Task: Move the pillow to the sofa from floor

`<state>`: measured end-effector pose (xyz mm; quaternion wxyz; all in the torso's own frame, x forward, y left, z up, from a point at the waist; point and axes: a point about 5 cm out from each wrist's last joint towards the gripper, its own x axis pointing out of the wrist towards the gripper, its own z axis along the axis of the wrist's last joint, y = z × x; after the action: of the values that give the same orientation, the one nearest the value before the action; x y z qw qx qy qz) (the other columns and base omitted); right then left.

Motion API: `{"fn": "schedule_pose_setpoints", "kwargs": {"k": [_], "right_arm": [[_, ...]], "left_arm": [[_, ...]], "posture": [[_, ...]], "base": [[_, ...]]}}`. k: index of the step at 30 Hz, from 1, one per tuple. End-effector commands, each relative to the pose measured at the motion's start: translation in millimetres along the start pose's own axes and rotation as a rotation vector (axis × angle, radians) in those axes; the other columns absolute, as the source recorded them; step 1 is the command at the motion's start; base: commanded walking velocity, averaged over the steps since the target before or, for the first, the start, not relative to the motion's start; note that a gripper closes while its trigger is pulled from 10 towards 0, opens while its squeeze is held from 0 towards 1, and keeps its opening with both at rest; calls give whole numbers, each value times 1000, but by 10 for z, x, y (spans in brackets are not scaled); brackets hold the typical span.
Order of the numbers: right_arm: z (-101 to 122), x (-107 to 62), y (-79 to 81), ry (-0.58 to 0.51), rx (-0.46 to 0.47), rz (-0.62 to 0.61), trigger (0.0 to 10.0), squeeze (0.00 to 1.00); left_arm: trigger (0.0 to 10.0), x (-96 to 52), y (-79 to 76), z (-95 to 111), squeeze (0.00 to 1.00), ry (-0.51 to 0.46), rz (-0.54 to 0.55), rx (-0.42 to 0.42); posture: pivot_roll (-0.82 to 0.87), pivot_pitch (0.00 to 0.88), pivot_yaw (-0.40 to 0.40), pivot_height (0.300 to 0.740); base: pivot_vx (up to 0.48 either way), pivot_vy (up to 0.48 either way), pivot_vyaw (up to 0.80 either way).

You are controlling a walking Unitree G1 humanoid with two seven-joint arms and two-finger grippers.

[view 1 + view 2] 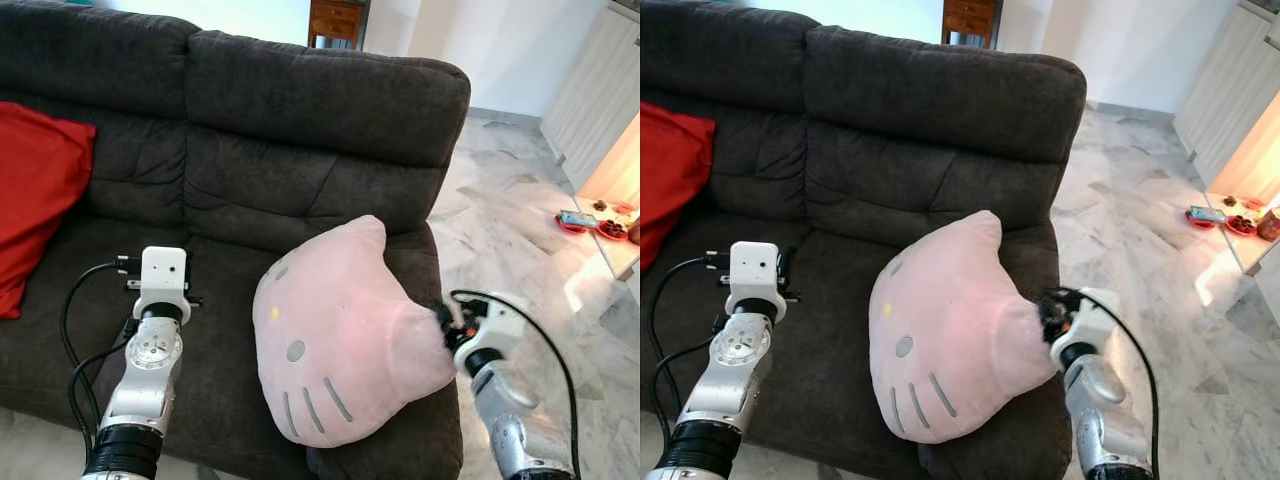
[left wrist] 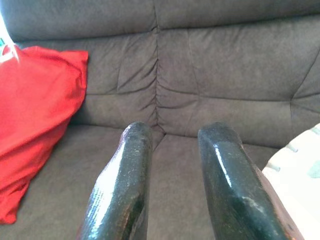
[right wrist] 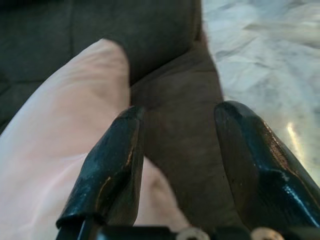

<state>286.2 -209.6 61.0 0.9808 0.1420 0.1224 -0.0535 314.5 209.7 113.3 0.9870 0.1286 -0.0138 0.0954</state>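
Observation:
A pink cat-face pillow lies tilted on the right seat of the dark grey sofa, one ear up against the backrest. My right gripper is at the pillow's right edge, near the sofa's armless end. It is open, with one finger against the pink fabric and sofa seat showing in the gap. My left gripper hovers open over the middle seat to the left of the pillow, pointing at the backrest, with nothing between its fingers.
A red cushion leans in the sofa's left corner. Marble floor runs along the sofa's right side. A low ledge with red dishes stands at the far right, and a wooden cabinet behind the sofa.

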Motion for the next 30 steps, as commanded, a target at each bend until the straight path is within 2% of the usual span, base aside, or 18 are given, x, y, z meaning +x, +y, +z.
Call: {"fn": "schedule_pose_setpoints", "kwargs": {"k": [1,5,7,9,15,18,24,30], "right_arm": [[23,-2,-96,-20,10,-50,10000,0],[9,-19,-139,-49,-18,-65,10000,0],[14,-45,-108,-114,4,-38,10000,0],[12,-51,-100,-126,7,-34,10000,0],[-134,-187,83,-191,-88,41,10000,0],[-156,-224,111,-211,-120,55,10000,0],[-84,-224,146,-265,-99,78,10000,0],[-41,-188,156,-293,-118,70,10000,0]], "left_arm": [[10000,-7,-20,12,0,-15,-14,20],[10000,-31,-43,12,0,-36,-29,29],[10000,-70,-78,16,0,-68,-48,32],[10000,-80,-85,15,0,-74,-52,31],[10000,-198,-127,23,0,-132,-43,10],[10000,-231,-128,-21,0,-130,-43,24],[10000,-221,-103,-35,0,-133,-13,47],[10000,-205,-114,-18,0,-151,-11,54]], "posture": [[86,0,-94,740],[85,0,-92,740],[85,0,-88,740],[84,0,-88,740],[88,0,-85,740],[88,0,-78,740],[84,0,-77,740],[80,0,-73,740]], "base": [[0,0,0],[0,0,0],[0,0,0],[0,0,0],[0,0,0],[0,0,0],[0,0,0],[0,0,0]]}}
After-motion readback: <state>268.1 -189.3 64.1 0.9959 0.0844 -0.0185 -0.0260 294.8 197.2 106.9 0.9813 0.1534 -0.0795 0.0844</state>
